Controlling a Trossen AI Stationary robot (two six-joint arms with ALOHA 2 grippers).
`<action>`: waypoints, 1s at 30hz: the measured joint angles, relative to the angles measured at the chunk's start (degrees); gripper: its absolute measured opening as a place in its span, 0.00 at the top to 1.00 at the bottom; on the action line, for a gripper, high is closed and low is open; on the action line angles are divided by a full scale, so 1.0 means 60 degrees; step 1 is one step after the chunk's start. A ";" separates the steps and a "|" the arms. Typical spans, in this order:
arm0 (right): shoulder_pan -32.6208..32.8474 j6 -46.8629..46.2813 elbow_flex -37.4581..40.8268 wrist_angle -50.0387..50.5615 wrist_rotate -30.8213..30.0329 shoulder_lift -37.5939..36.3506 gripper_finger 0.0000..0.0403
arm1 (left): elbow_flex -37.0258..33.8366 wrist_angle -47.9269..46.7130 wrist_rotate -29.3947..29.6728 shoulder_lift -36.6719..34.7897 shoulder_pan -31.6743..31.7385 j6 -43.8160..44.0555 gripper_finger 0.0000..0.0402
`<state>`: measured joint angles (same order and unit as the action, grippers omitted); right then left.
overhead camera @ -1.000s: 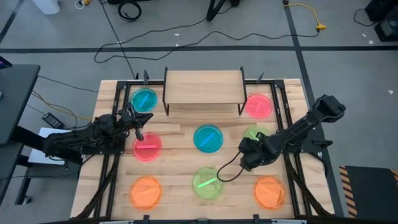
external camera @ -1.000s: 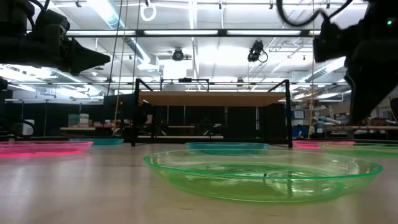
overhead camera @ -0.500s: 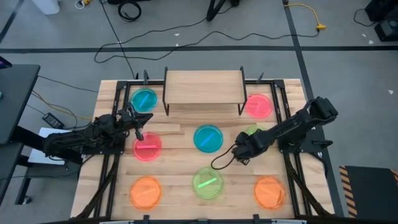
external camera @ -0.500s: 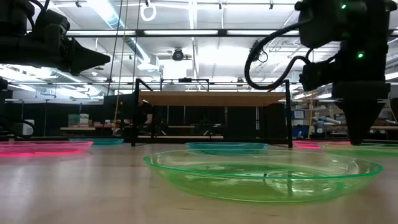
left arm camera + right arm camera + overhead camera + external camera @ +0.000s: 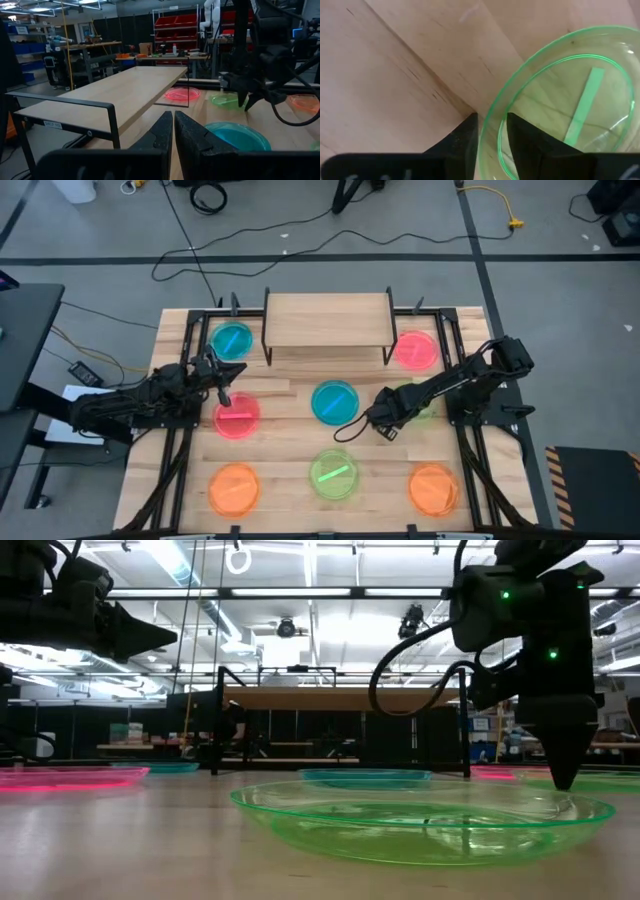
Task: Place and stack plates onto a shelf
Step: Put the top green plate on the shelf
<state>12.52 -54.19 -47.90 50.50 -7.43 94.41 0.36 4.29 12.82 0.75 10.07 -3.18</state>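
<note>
- Near row, on the worktop (image 5: 290, 435): orange plate (image 5: 235, 488) at left, green plate (image 5: 333, 474) at centre, second orange plate (image 5: 433, 488) at right. All lie flat, apart from one another, and hold nothing.
- Middle row: pink-red plate (image 5: 237, 417) at left, teal plate (image 5: 334, 402) at centre, second green plate (image 5: 412, 394) at right, partly under the right arm.
- Right hand (image 5: 492, 116): lowered at the left edge of that right-side green plate, one finger on each side of the rim. A narrow gap remains, so the plate is not yet pinched. Judged to be set for an edge grasp, since a flat plate offers no other hold.
- Left hand (image 5: 173, 131): fingers pressed together, empty, raised at the far edge of the pink-red plate, waiting.
- Far row: second teal plate (image 5: 232, 340) at left, second pink-red plate (image 5: 414, 350) at right, both empty.
- Shelf (image 5: 327, 320): far centre between them, no plate on it. Stacking judged not begun.
</note>
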 joint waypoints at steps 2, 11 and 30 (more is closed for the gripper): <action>-0.0030 0.0090 0.0011 -0.0057 0.0050 -0.0039 0.80 | 0.0003 0.0000 0.0000 0.0000 0.0000 0.0004 0.93; -0.0044 0.0461 -0.0052 0.0082 0.0359 -0.0066 0.98 | 0.0004 -0.0004 -0.0004 0.0000 0.0000 0.0000 0.93; 0.0446 0.0894 -0.3127 0.3238 0.0432 -0.0058 0.96 | 0.0004 -0.0007 -0.0005 0.0000 0.0000 0.0000 0.93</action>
<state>15.20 -48.82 -66.66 69.92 -4.84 94.06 0.38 4.25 12.79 0.75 10.07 -3.18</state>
